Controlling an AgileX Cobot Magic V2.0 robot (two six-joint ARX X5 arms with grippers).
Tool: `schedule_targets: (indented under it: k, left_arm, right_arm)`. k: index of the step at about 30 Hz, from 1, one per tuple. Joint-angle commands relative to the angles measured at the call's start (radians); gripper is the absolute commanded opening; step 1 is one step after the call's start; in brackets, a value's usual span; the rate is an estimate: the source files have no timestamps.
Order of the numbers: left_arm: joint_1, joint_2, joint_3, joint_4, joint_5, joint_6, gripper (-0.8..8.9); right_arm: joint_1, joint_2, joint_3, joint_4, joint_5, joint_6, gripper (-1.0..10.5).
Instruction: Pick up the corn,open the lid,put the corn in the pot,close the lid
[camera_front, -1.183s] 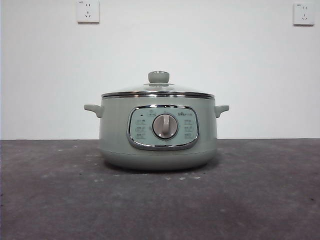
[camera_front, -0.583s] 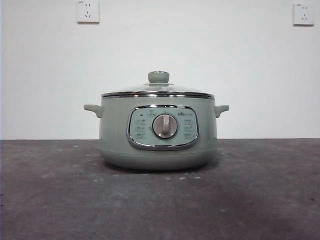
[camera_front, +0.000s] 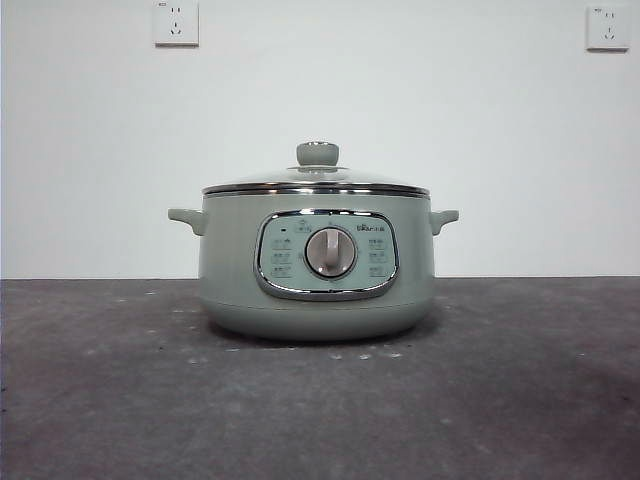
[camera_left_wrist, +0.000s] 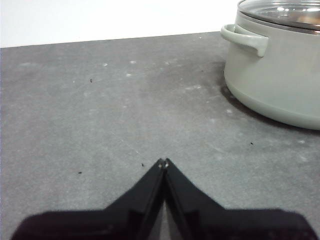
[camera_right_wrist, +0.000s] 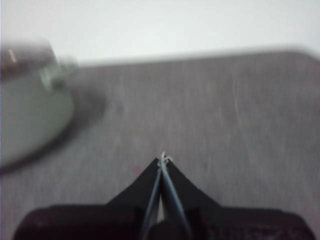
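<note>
Both end effectors low over table, left (camera_left_wrist: 163, 162) closed empty, right (camera_right_wrist: 163, 159) — blurred — seemingly closed, pot (camera_front: 316, 262) lidded.

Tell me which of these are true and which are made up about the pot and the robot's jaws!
1. The lid sits on the pot. True.
2. The left gripper holds the corn. False: its jaws are shut on nothing, and no corn shows in any view.
3. The pot stands on the grey table. True.
4. The right gripper grips the lid's knob. False: it is beside the pot, jaws shut, over bare table.
5. The pot's dial is red. False: it is silver.
</note>
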Motion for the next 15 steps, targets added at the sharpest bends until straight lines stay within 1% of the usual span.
schedule_targets:
  k: [1, 5, 15]
  left_arm:
    - [0.002, 0.000, -0.011, 0.006, 0.000, -0.005, -0.03]
    - [0.002, 0.000, -0.011, 0.006, 0.000, -0.005, -0.03]
    - [0.002, 0.000, -0.011, 0.006, 0.000, -0.005, -0.03]
  right_arm:
    - [-0.001, -0.003, -0.005, -0.004, 0.016, 0.012, 0.0]
    - [0.000, -0.003, -0.005, -0.006, 0.015, 0.025, 0.0]
    - [0.000, -0.002, -0.005, -0.007, 0.018, 0.024, 0.0]
